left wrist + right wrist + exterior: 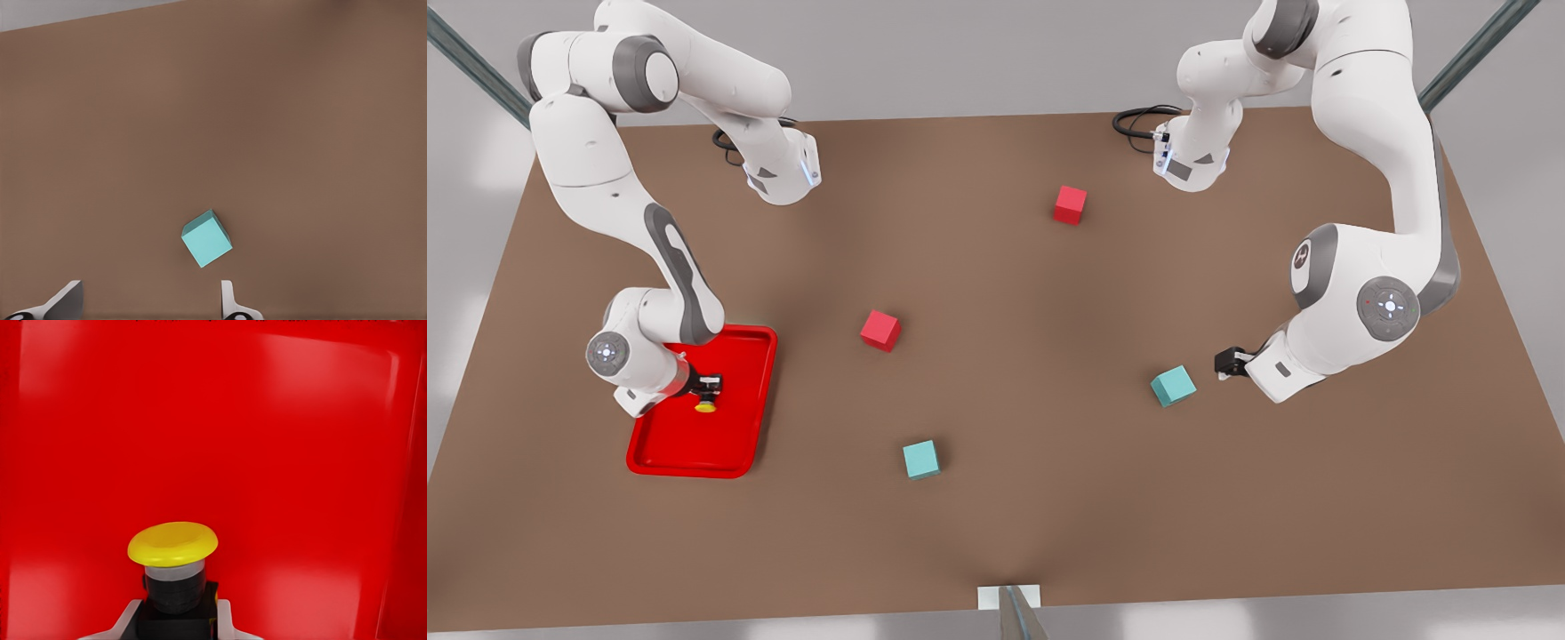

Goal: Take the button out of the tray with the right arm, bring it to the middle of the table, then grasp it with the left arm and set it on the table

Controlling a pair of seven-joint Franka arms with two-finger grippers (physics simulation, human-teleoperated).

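Two end effectors: right [710, 389] clamps button [706, 405] mid-tray [694, 462]; left [1224, 363] spread wide, beside teal cube [1172, 386].

button [706, 405] in tray [738, 449], table's [996, 498] left

Teal cube [207, 239] on brown table [267, 120] — left claw [150, 303] spread, near

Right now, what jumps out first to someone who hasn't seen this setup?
The glossy red tray at the front view's left, where the right gripper is shut on the yellow-capped button inside it. Next, the four cubes scattered over the brown table: two red and two teal. The left gripper hangs open at the front view's right, beside a teal cube.
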